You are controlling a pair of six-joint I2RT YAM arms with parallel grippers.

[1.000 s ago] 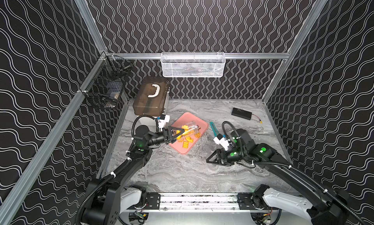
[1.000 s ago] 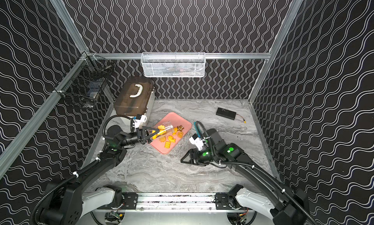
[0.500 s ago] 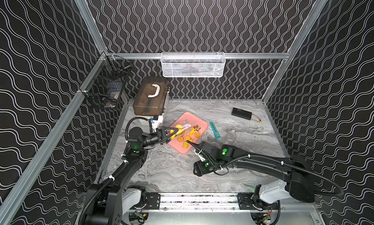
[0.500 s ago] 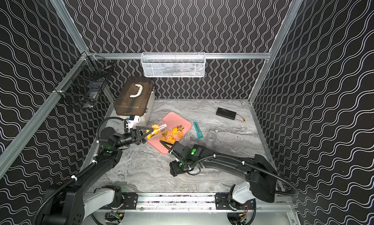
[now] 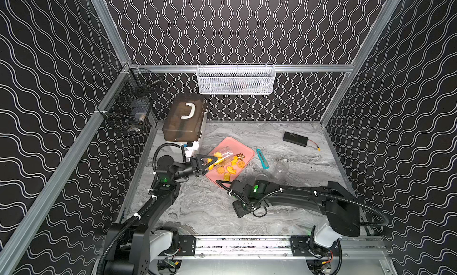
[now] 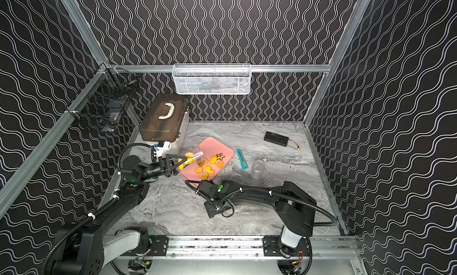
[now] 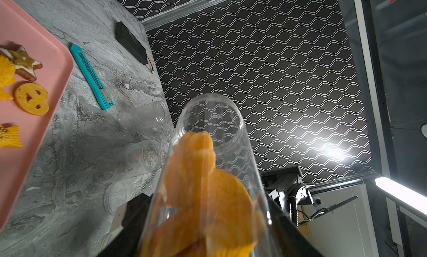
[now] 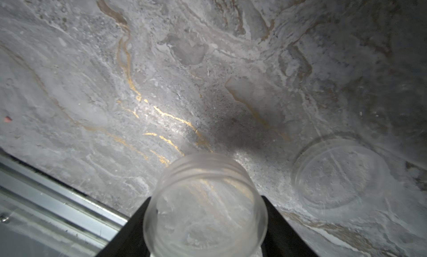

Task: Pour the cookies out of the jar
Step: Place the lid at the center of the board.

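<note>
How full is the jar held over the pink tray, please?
Partly full: several orange cookies sit inside the clear jar, while others lie on the pink tray.

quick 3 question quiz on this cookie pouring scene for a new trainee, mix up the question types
1. True or false: the jar in the left gripper is empty.
2. What lies on the table beside the pink tray? A) scissors B) a teal utility knife C) a spoon
3. What shape is the brown cookie on the tray?

Key: 1 false, orange cookies are inside it; 2 B; 3 a star.
</note>
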